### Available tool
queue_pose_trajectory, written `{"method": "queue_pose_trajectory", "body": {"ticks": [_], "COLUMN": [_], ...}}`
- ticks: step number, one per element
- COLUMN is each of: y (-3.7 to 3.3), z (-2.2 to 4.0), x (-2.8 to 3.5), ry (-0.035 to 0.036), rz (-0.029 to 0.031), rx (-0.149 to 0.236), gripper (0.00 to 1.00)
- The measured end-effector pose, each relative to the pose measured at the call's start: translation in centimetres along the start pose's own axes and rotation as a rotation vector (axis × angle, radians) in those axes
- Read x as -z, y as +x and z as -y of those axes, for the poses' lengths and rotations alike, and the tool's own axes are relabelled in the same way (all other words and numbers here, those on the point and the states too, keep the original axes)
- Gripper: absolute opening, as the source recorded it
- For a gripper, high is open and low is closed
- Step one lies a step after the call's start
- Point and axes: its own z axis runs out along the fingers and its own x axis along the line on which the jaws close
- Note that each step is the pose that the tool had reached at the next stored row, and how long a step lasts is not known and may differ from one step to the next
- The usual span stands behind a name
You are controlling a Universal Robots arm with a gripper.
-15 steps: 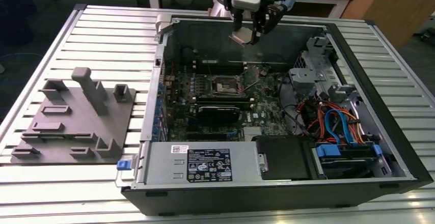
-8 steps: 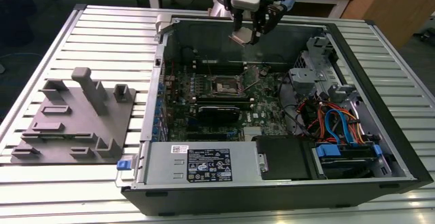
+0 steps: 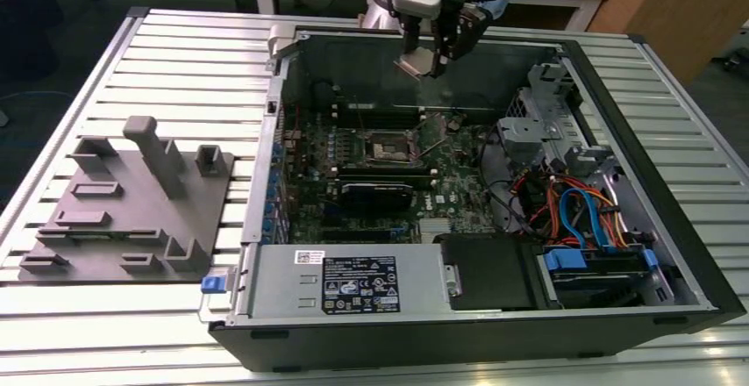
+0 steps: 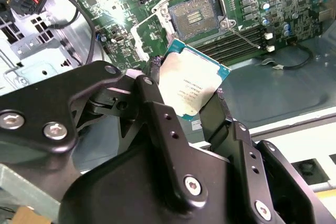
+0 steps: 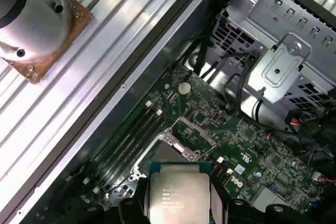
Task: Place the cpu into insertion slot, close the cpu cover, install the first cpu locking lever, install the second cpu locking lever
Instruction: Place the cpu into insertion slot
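My gripper (image 3: 419,63) hangs above the far wall of the open computer case, shut on the cpu (image 3: 413,64). In both wrist views the cpu (image 4: 191,83) (image 5: 179,195) is a silver-topped square chip pinched at its edges between the black fingers (image 4: 223,100). The insertion slot (image 3: 384,147) lies below and nearer on the green board. Its contact field (image 4: 197,14) is exposed and holds nothing. The cpu partly hides the slot (image 5: 176,153) in the first wrist view. A silvery frame, apparently the cpu cover (image 5: 195,128), stands raised at one side of the slot. A thin wire lever (image 4: 245,39) juts out beside the socket.
Black memory slots (image 4: 236,43) flank the socket. A metal drive cage (image 3: 548,123) and coloured cables (image 3: 580,215) fill the case on the exterior view's right. The power supply (image 3: 351,285) sits at the front. A grey fixture plate (image 3: 129,202) rests on the slatted table.
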Motion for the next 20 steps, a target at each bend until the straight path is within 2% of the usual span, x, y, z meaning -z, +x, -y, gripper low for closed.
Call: {"method": "queue_pose_trajectory", "body": {"ticks": [12,20], "y": [0.01,0.04], "z": [0.03,0.08], "x": [-0.09,-0.15], "ry": [-0.0022,-0.0031], "rz": [0.01,0.0141], "rx": [-0.117,-0.165], "gripper": [0.54,0.54]}}
